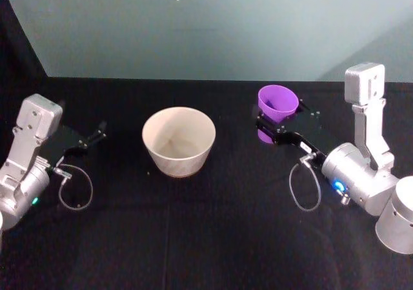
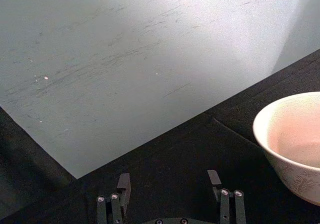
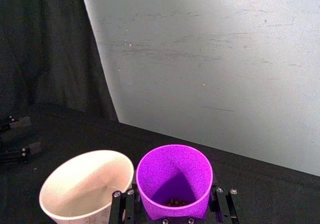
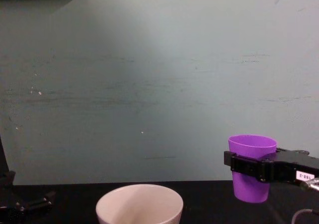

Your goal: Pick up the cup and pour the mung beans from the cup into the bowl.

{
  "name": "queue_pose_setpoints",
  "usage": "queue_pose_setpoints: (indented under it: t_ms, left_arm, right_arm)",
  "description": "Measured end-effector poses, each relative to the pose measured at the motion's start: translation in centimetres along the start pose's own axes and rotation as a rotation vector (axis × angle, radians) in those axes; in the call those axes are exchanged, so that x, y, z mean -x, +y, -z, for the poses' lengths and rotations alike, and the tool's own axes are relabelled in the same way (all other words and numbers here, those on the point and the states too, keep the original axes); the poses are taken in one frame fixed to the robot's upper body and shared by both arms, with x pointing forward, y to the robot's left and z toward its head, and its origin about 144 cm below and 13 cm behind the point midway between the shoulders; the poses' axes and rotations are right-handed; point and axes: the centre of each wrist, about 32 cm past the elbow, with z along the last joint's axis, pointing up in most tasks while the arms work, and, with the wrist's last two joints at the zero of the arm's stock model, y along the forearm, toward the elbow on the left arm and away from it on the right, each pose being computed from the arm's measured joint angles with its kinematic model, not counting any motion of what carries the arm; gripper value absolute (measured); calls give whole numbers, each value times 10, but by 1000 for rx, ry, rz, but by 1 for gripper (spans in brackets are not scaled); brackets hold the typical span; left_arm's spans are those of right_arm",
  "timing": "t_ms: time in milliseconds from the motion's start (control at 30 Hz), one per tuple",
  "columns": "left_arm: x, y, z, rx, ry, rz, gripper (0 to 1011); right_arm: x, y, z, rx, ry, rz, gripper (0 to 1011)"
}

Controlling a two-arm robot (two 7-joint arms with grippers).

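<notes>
The purple cup is upright and lifted off the table, with my right gripper shut on its wall, one finger on each side. The chest view shows the cup hanging clear of the tabletop, to the right of the bowl. Dark mung beans lie at the cup's bottom in the right wrist view. The cream-white bowl stands empty at the table's middle, a short gap left of the cup. My left gripper rests open at the far left, away from the bowl.
Black cloth covers the table. A pale grey-green wall rises right behind its back edge. Loose cable loops hang from both wrists.
</notes>
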Motion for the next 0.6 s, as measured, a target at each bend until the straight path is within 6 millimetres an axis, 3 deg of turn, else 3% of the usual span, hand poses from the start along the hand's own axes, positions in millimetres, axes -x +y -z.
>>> queue_pose_setpoints:
  t_ms: [600]
  left_arm:
    - [0,0,0,0,0,0,1000]
  right_arm:
    - [0,0,0,0,0,0,732]
